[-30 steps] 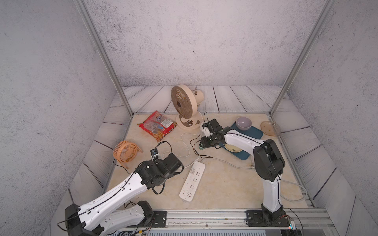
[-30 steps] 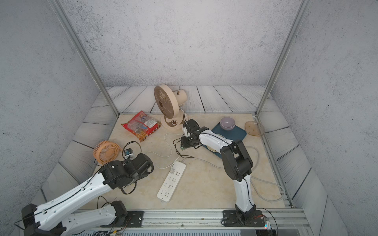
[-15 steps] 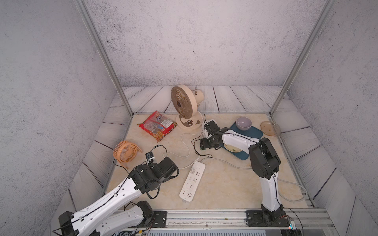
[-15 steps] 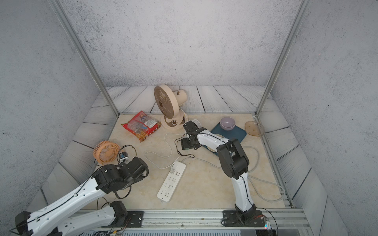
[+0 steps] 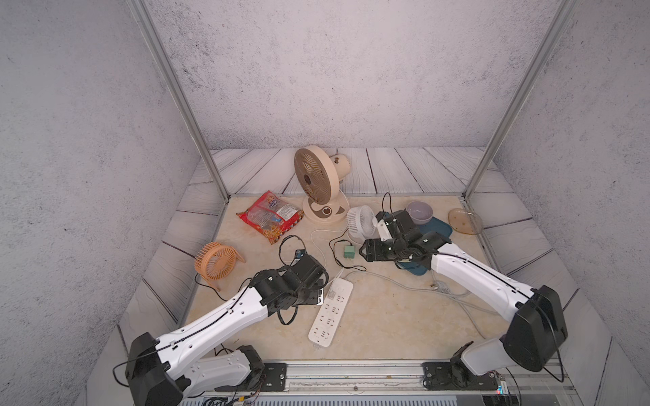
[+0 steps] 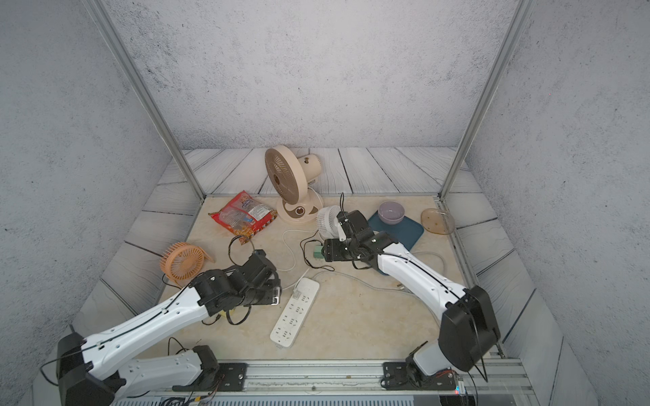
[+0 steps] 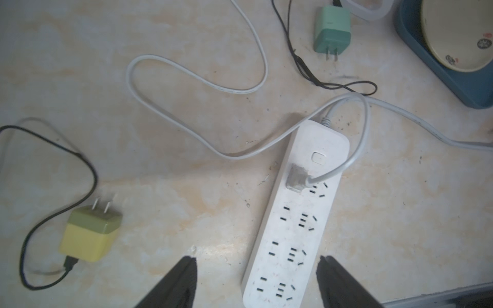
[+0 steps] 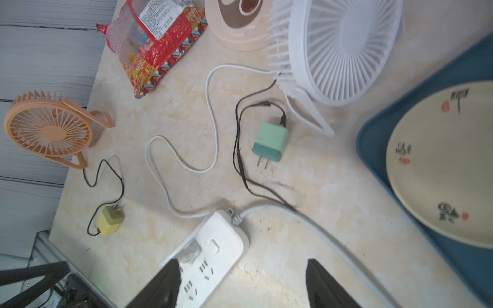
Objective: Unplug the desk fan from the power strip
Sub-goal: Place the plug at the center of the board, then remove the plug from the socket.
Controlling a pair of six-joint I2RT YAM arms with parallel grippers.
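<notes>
The power strip (image 5: 330, 311) lies flat in the middle of the tabletop (image 5: 387, 316), and one grey plug (image 7: 296, 179) sits in the socket next to its switch (image 7: 317, 158). The teal adapter (image 8: 270, 142) beyond that end and the yellow-green adapter (image 7: 89, 236) off to one side both lie loose with prongs bare. The plug's white cord (image 8: 212, 112) seems to lead to the beige desk fan (image 5: 316, 179), so this looks like the plug to pull. The left jaws are spread wide and hold nothing, with a tip on each side of the strip at the end away from the switch. The right jaws are likewise apart and empty, beyond the switch end near the teal adapter. A good pull would have one arm press the strip down on its bare sockets. The other arm would close squarely on the plug's low body, not its cord, and lift straight off the socket face. It should also keep clear of the strip's own grey cord (image 7: 416, 121), which runs off from the switch end. The white cord's far end vanishes behind the small white fan (image 8: 341, 48). The strip's last sockets are still visible in the left wrist view. Both pairs of jaws hang well above the strip.
</notes>
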